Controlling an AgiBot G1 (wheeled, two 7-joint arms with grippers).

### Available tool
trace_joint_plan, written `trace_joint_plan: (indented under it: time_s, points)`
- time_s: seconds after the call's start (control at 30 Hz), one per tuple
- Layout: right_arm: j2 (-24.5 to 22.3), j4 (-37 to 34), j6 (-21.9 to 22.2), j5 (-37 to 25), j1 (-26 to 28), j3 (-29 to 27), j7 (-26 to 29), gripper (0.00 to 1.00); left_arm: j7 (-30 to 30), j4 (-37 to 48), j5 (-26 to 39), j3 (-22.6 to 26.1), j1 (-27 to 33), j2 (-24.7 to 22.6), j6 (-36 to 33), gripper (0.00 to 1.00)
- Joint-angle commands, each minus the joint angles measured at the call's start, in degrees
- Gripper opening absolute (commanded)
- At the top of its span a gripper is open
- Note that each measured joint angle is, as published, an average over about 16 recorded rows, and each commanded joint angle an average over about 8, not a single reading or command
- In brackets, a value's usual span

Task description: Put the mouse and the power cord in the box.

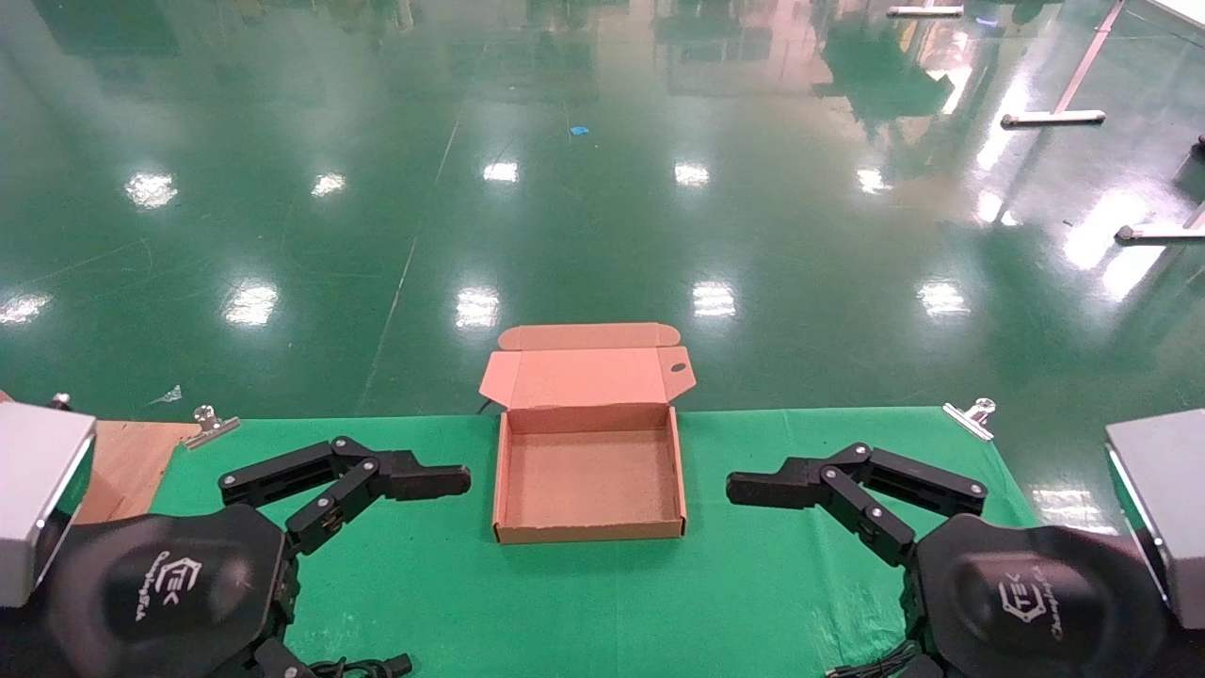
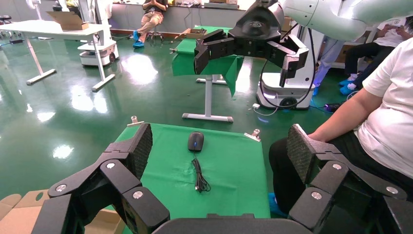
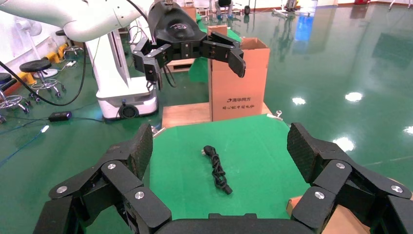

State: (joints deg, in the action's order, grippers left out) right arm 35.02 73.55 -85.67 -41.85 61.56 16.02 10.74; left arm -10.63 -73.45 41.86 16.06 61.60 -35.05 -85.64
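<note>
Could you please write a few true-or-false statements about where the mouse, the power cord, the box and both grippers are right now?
1. The box stands open and empty. True.
2. The mouse lies inside the box. False: it lies on the green cloth.
3. The right gripper holds the power cord. False: it is open, and the cord lies on the cloth.
4. The left gripper is open and holds nothing. True.
</note>
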Motion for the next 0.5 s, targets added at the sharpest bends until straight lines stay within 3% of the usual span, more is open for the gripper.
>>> trace_joint_plan:
  time_s: [0.03, 0.5]
  points:
    - [0.0, 0.0, 0.0, 0.0, 0.0, 0.0, 0.0, 1.0, 0.0, 0.0, 0.0, 0.0, 0.0, 0.0, 0.0, 1.0]
    - [0.0, 0.0, 0.0, 0.0, 0.0, 0.0, 0.0, 1.0, 0.0, 0.0, 0.0, 0.0, 0.0, 0.0, 0.0, 1.0]
